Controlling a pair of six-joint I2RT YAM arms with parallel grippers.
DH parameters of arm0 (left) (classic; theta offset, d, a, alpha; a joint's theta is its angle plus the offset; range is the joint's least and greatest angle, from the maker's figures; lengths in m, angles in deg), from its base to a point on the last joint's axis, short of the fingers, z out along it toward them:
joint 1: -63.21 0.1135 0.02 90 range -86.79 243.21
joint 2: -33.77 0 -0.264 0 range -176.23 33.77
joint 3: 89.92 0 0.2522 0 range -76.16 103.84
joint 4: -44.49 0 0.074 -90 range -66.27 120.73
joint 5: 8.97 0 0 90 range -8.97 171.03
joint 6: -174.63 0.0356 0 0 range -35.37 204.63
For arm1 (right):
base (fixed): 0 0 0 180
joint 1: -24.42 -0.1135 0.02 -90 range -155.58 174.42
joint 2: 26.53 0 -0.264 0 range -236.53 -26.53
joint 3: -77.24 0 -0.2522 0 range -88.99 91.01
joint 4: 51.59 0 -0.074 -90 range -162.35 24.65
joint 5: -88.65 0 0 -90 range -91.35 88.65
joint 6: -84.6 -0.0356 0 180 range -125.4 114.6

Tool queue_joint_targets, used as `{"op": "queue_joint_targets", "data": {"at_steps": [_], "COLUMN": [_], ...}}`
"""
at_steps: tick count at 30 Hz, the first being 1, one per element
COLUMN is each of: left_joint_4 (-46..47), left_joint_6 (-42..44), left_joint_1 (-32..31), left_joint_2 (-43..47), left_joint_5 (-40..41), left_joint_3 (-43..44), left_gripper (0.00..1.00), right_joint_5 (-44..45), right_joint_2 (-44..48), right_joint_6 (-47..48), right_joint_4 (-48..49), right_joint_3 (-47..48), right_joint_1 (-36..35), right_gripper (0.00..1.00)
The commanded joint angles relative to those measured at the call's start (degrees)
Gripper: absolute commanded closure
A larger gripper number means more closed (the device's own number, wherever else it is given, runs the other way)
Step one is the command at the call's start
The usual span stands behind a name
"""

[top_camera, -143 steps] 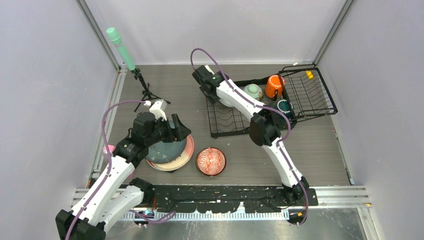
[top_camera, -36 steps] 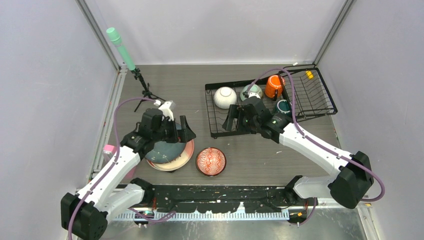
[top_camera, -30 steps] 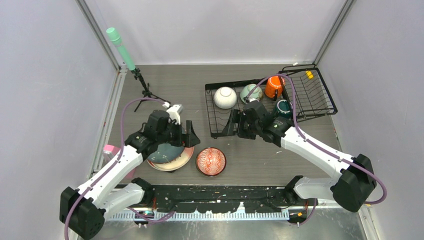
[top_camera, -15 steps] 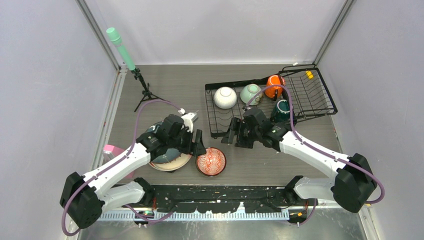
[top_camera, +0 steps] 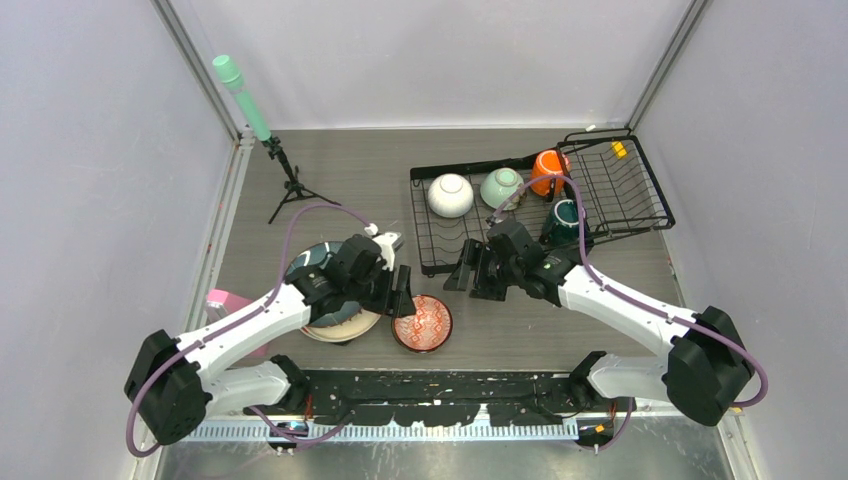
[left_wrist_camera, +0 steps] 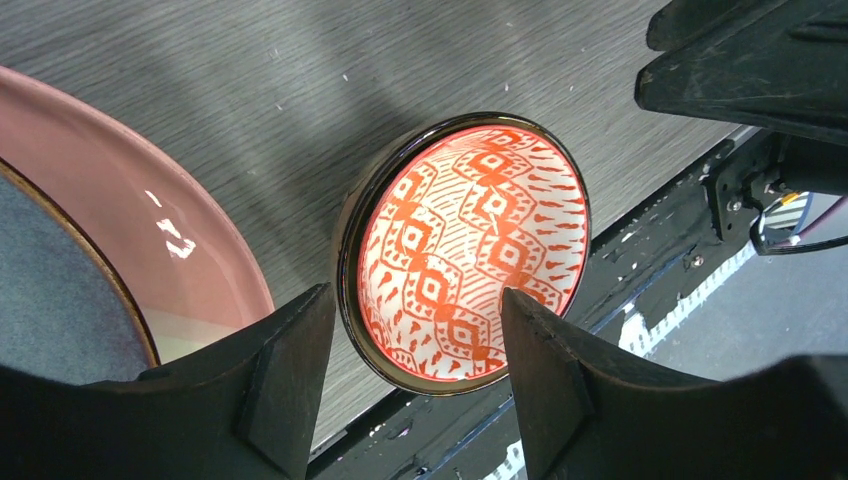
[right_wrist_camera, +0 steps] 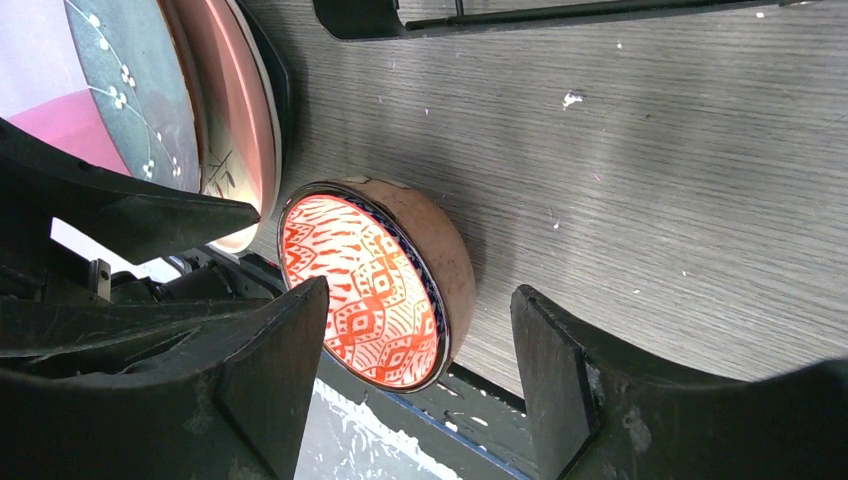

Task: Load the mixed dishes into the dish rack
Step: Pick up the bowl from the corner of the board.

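Converging on the patterned bowl (top_camera: 424, 324), both arms have shifted within the last second. From overhead, the left gripper (top_camera: 402, 296) has slid off the plate stack and now hangs at the bowl's 10 o'clock rim. The right gripper (top_camera: 468, 280) has backed out of the dish rack (top_camera: 440, 240) to the bowl's 1 o'clock, just off the rack's near edge. Both have their fingers spread wide with nothing between them. The white bowl (top_camera: 450, 195), mint-green bowl (top_camera: 501, 187), orange mug (top_camera: 549, 172) and dark teal mug (top_camera: 566, 217) already stand in the rack, at 1 to 2 o'clock on the table. I judge this bowl to be the next load, with the two plates left after it. Two arms aiming at one bowl could clash.

Left wrist view: the splayed fingers frame the bowl from above, clear of it. Its inside is glossy white glaze with a dense orange-red lattice, ringed by a thin dark rim. At 9 o'clock lies the pink plate (left_wrist_camera: 150, 250), smooth and shiny, with the dark teal plate (left_wrist_camera: 50, 270) lying matte on top of it.

Right wrist view: the bowl's outer wall is rounded, plain brown and satiny, resting on the grey wood-grain table (right_wrist_camera: 650, 200). The open fingers bracket it from a distance, probably too far off to touch yet.
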Motion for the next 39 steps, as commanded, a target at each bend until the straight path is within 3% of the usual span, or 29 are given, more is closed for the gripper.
{"op": "queue_joint_targets", "data": {"at_steps": [1,39], "left_joint_4": [-0.93,-0.42], "left_joint_6": [-0.03,0.76], "left_joint_1": [-1.31,-1.99], "left_joint_2": [-1.53,-4.19], "left_joint_5": [1.3,0.9], "left_joint_3": [1.41,2.06], "left_gripper": [0.37,0.35], "right_joint_5": [0.13,4.89], "right_joint_2": [1.75,2.78], "right_joint_6": [-0.92,-2.07], "right_joint_4": [2.09,2.51], "right_joint_3": [-0.43,-0.48], "right_joint_1": [-0.03,0.01], "right_gripper": [0.28,0.28]}}
